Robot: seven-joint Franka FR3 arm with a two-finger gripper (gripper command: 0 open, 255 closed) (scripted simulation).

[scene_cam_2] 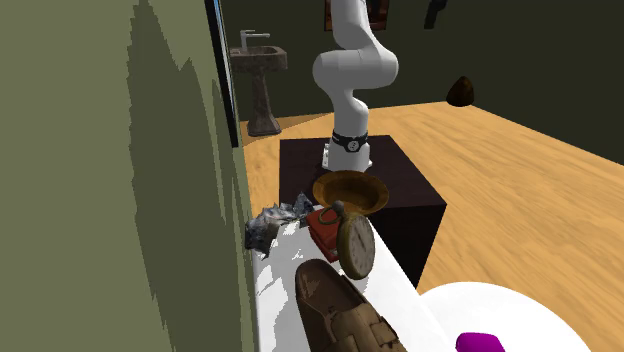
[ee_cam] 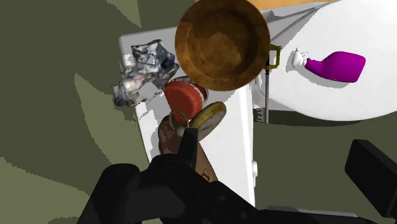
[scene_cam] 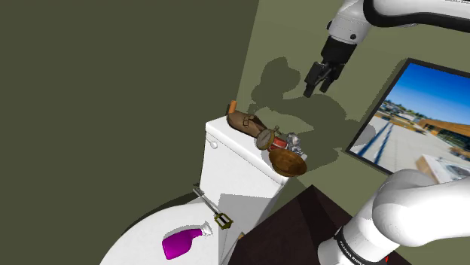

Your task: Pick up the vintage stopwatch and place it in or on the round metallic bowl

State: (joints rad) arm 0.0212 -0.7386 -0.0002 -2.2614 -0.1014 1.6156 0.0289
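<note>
Claw (scene_cam: 317,89): all-black two-finger gripper, fingers apart and clasping nothing, hanging in front of the olive wall, well above the objects and toward the shoulder view's right of them. White toilet (scene_cam: 235,172): its flat tank top carries five items; its rounded lid carries two. Framed outdoor photograph (scene_cam: 413,113): on the wall at the shoulder view's right. Brown leather shoe (scene_cam: 245,120): lying on the tank top at the end away from the arm's stand. Round brown-bronze metallic bowl (ee_cam: 222,44): empty, upright, at the tank end nearest the stand. Magenta bottle with white cap (scene_cam: 181,242): lying on its side on the toilet lid. Crumpled silvery wad (ee_cam: 143,73): on the tank's wall side, beside the bowl. Slim grey metal tool with a brass-coloured end (scene_cam: 213,209): on the lid near the tank. Small red box (ee_cam: 184,97): between wad and stopwatch. Brass-rimmed round vintage stopwatch (scene_cam_2: 356,247): standing on edge on the tank top, between shoe and bowl, against the red box, just beside the bowl and not in it.
</note>
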